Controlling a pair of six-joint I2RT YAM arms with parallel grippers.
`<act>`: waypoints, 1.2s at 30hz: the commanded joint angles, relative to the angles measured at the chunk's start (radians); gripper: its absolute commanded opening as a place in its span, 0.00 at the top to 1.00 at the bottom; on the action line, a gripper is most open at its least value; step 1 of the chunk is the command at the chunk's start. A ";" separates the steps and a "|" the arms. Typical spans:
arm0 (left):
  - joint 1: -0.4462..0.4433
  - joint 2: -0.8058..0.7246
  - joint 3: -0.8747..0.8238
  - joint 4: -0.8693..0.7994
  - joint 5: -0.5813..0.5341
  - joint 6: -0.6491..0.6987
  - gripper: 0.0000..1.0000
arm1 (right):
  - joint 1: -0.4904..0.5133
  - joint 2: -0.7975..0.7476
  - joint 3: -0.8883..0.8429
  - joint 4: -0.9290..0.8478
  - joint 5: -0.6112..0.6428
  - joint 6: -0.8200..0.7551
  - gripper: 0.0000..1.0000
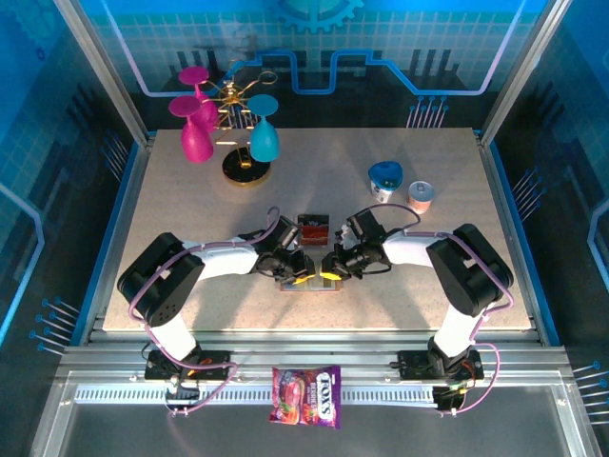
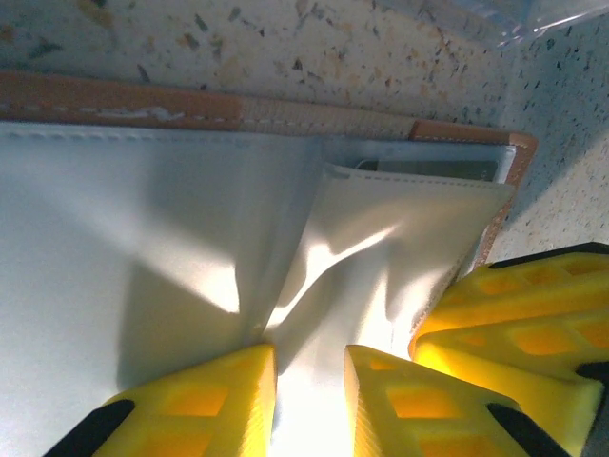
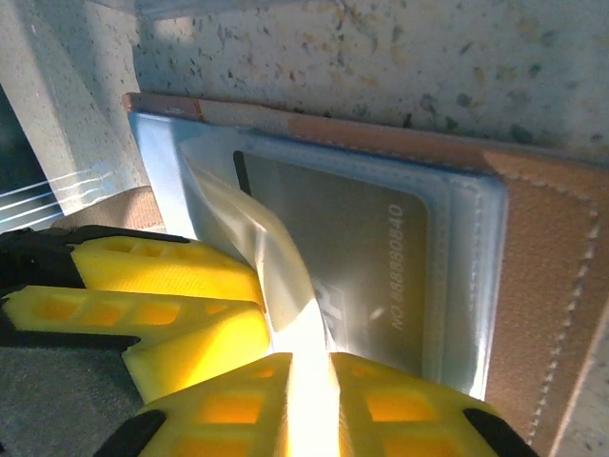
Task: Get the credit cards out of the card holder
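Firstly, on the left, the left gripper (image 2: 309,386) has its jaws part open over the pale lining of the card holder (image 2: 114,238). The holder lies opened flat at the near middle of the table (image 1: 428,286), between both arms. In one pocket a credit card (image 3: 352,257) sits tucked in, its printed number showing. The right gripper (image 3: 303,400), jaws nearly together, has a strip of that pocket's flap between them, not the card. The likely risk is that both grips will close on lining alone. A pull could lift or drag the whole holder, stretch the pocket, or slip off, leaving the card seated.
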 commanded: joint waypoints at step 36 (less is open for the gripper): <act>0.019 -0.207 0.010 -0.056 -0.048 0.031 0.68 | 0.044 -0.021 0.115 -0.115 0.044 -0.030 0.70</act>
